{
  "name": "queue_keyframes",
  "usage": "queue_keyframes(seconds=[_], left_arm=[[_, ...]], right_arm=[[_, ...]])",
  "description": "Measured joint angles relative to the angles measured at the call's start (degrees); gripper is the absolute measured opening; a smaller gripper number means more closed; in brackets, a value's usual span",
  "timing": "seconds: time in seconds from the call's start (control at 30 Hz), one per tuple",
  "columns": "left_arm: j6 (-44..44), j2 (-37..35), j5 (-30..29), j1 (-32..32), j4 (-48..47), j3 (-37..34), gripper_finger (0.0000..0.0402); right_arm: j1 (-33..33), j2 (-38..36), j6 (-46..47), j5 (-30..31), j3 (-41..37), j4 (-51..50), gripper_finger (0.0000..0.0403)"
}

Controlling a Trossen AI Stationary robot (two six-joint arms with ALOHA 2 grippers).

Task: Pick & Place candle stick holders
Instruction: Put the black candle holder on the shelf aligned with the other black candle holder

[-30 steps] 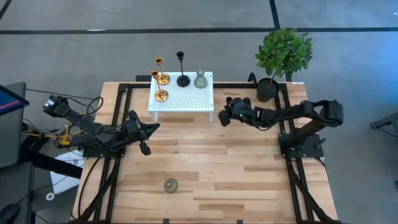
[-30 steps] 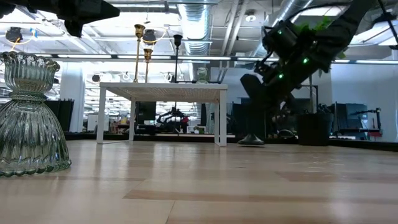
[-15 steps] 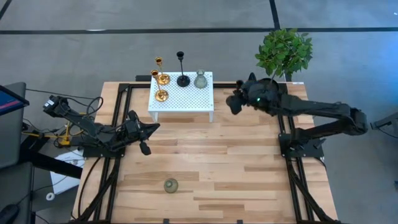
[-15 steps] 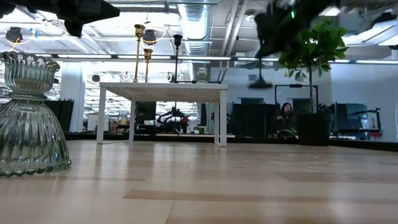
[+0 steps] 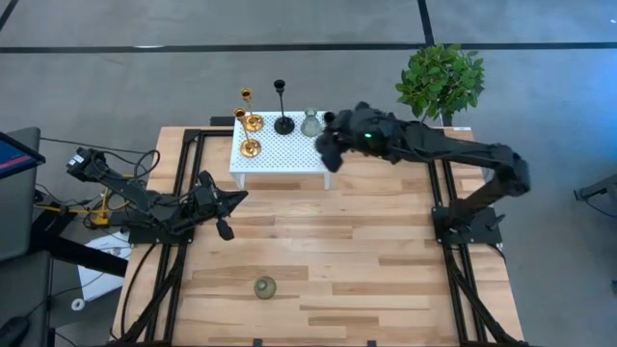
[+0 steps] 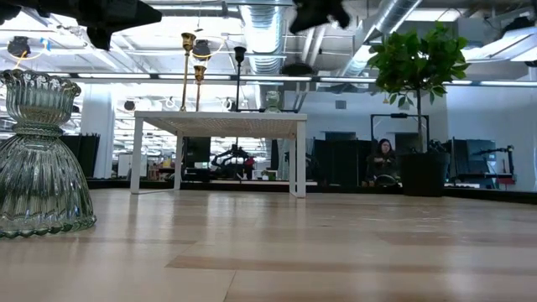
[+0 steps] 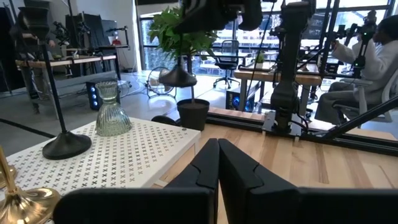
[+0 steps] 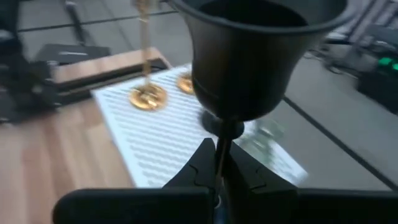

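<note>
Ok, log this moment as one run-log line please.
right gripper: shut on black candle holder, over white stand | left gripper: shut, empty, parked left | grey-green holder: on table front

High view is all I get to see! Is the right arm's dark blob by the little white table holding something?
Observer: Yes. The right wrist view shows the right gripper shut on a black candle holder, with its fingers pinching the thin stem.
Operator: Is it touching the white table?
Observer: No. The low view shows it hanging well above the top of the white stand.
Operator: What's the little round thing near the front?
Observer: In the low view it is a ribbed grey-green glass holder, standing upright on the wood.
</note>
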Motion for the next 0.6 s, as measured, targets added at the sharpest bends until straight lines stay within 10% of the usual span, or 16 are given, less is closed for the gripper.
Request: queue_keyframes(seconds=[0.6], left_arm=[[0.0,0.0,0.0,0.0,0.0,0.0,0.0008]], right_arm=[[-0.7,18.9,-4.2,-15.1,17.4,2.5,0.0000]])
